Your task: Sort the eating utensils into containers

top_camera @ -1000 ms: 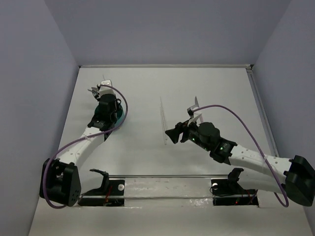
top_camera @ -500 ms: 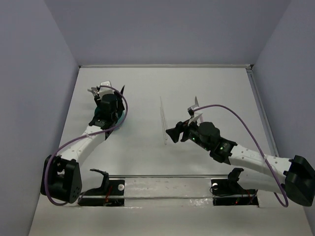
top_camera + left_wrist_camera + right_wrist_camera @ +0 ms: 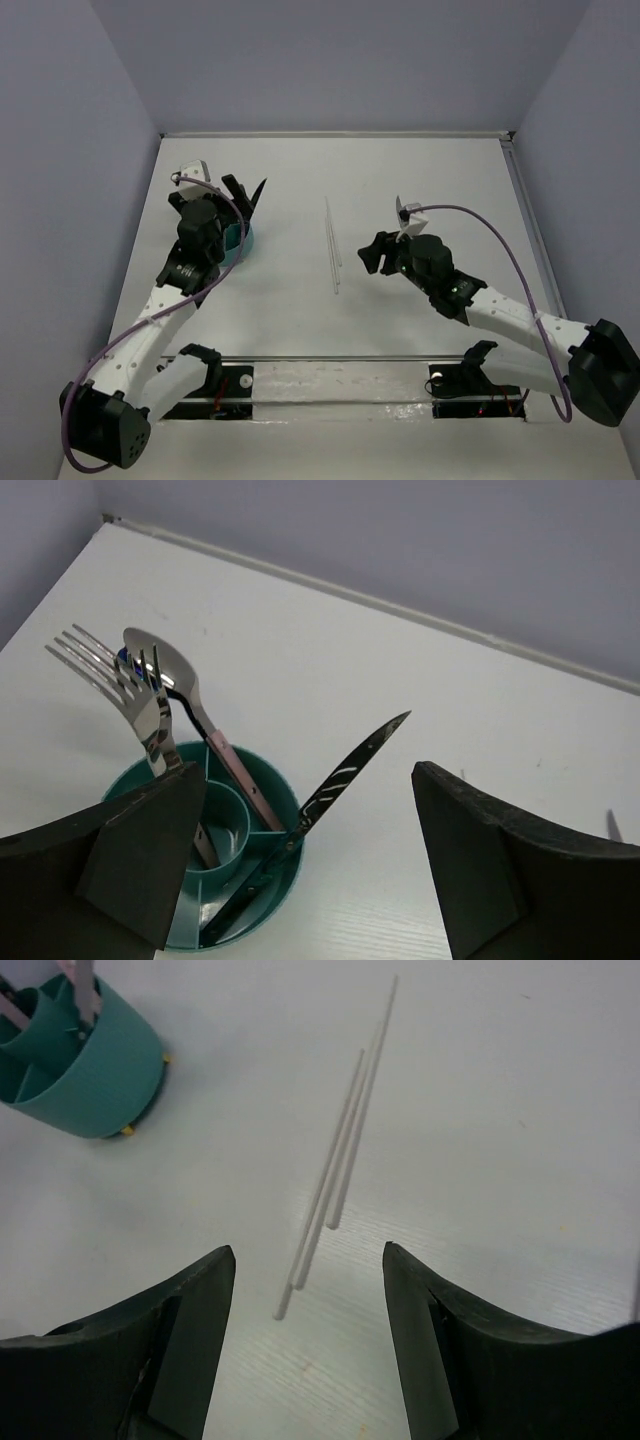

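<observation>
The left arm [image 3: 160, 300] reaches to the far left of the desk [image 3: 430, 170], and its jaws stand wide apart with nothing between them. They hang just above the teal cup [image 3: 285, 875], which sits low between the two fingers, closer to the left one. From overhead the cup is mostly hidden under that wrist; only a teal sliver shows. The wrist camera shows the inner dividers and what stands in them: a fork [image 3: 140, 705] and a silver spoon [image 3: 165, 665] leaning toward 11 o'clock, a pale pink handle [image 3: 235, 765] running down into the cup, and a knife [image 3: 355, 765] tilted toward 2 o'clock, its blade over the rim. A speck of blue sits behind the fork tines, too small to name. The right arm [image 3: 500, 315] comes in from the near right, its jaws also spread wide and empty. A few pale thin sticks [image 3: 332, 250] lie flat mid-desk, side by side and overlapping. From overhead those jaws are at 3 o'clock of the sticks, near but apart. In the right wrist view the sticks lie ahead at 12 o'clock, in line with the gap between the fingers, and the cup shows at 10 o'clock, well apart from them.
</observation>
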